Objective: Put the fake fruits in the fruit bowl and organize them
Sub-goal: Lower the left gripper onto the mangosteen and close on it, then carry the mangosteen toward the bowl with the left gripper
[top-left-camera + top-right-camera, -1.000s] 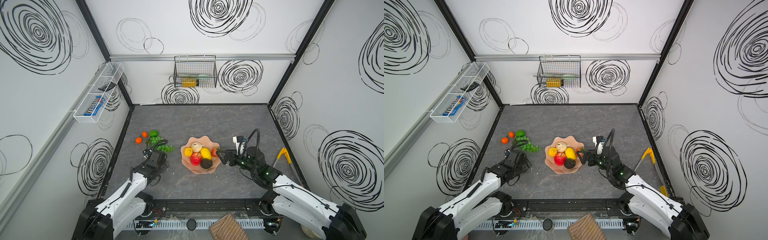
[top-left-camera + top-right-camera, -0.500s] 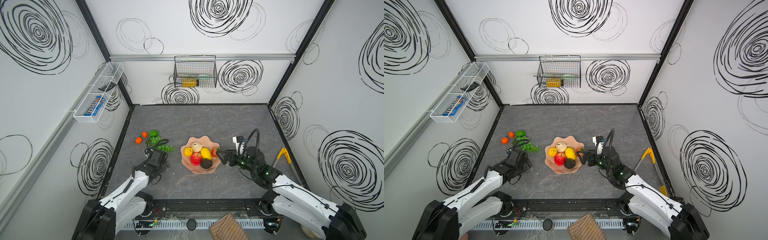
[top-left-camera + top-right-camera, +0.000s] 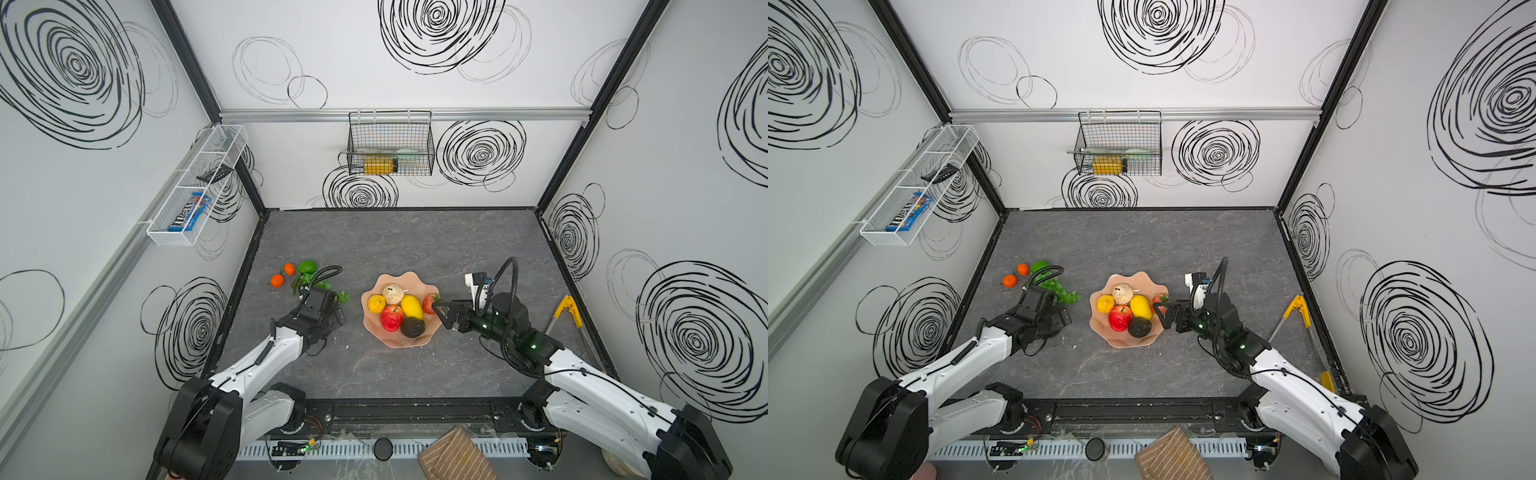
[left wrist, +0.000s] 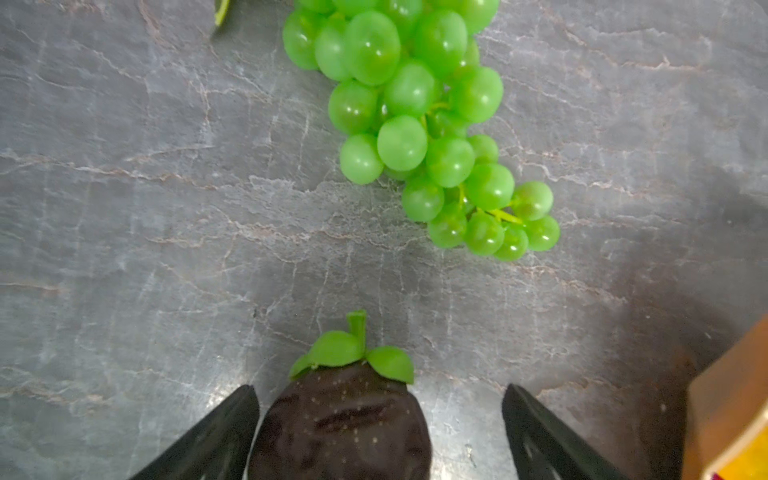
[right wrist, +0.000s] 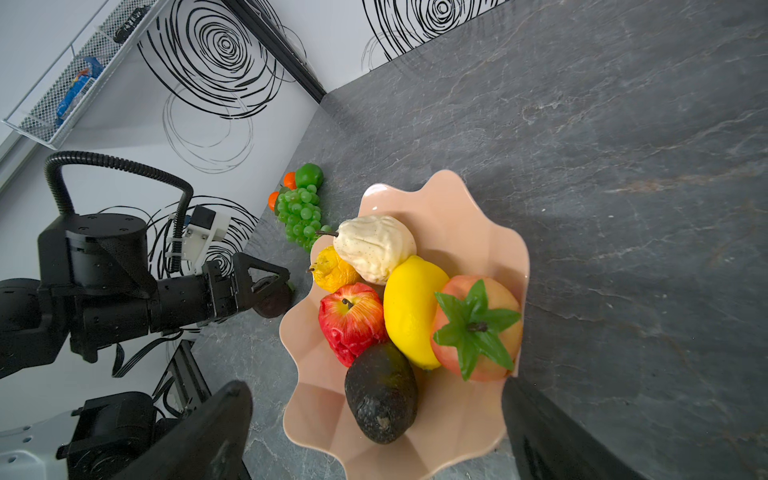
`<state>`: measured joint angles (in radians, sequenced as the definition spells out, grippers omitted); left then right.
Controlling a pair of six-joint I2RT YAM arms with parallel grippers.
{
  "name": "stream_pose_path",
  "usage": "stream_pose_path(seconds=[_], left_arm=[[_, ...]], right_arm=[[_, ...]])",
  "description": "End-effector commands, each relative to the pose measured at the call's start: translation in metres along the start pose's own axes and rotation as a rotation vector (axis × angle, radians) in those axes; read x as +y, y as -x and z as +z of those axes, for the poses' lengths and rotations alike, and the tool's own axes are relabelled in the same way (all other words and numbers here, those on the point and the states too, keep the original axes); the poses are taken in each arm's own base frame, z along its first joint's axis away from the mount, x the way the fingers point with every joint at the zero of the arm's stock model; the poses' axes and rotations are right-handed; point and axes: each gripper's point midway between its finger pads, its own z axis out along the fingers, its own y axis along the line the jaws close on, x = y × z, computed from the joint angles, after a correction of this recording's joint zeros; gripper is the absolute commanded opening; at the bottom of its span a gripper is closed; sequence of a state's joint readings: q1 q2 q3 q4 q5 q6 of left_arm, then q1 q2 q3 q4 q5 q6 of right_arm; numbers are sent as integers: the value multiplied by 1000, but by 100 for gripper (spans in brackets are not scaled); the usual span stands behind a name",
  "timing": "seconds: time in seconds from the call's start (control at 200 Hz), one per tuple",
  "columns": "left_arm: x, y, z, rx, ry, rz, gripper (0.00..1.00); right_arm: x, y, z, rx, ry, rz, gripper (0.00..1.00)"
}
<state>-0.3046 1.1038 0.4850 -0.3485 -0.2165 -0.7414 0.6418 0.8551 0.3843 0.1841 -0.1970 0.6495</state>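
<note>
The peach fruit bowl [image 3: 397, 343] [image 5: 457, 436] holds a beige pear [image 3: 392, 293], a lemon [image 3: 411, 306], a red apple [image 3: 391, 318], a dark avocado-like fruit [image 3: 412, 327], a small yellow fruit [image 3: 376, 303] and a red-orange fruit [image 5: 478, 328]. Two oranges [image 3: 277, 280], a lime [image 3: 306, 266] and a grape bunch [image 4: 419, 120] lie on the table at the left. My left gripper [image 4: 380, 390] is open around a dark leafy fruit [image 4: 340, 424] on the table, with a gap on one side. My right gripper [image 3: 439, 316] is open at the bowl's right rim and holds nothing.
Yellow-handled tongs [image 3: 567, 309] lie by the right wall. A black wire basket [image 3: 390, 143] hangs on the back wall and a white wire shelf [image 3: 195, 187] on the left wall. A woven object [image 3: 455, 457] sits past the front rail.
My left arm has edged slightly toward the grapes and its jaws stand wider apart. The right arm and the fruits in the bowl have not moved.
</note>
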Motion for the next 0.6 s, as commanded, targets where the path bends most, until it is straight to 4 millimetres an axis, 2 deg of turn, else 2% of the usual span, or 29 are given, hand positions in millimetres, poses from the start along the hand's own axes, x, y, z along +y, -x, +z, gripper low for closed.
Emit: stream_pose_path(seconds=[0.0, 0.1, 0.305, 0.465, 0.595], left_arm=[[9, -8, 1, 13, 15, -8, 94], [11, -11, 4, 17, 23, 0, 87], [4, -14, 11, 42, 7, 10, 64], [-4, -8, 6, 6, -36, 3, 57], [-24, 5, -9, -59, -139, -1, 57]], right_arm=[[0, 3, 1, -7, -1, -4, 98], [0, 2, 1, -5, -1, -6, 98], [-2, 1, 1, 1, -8, -3, 98], [-1, 3, 1, 1, -8, 2, 98], [1, 9, -1, -5, -14, -6, 98]])
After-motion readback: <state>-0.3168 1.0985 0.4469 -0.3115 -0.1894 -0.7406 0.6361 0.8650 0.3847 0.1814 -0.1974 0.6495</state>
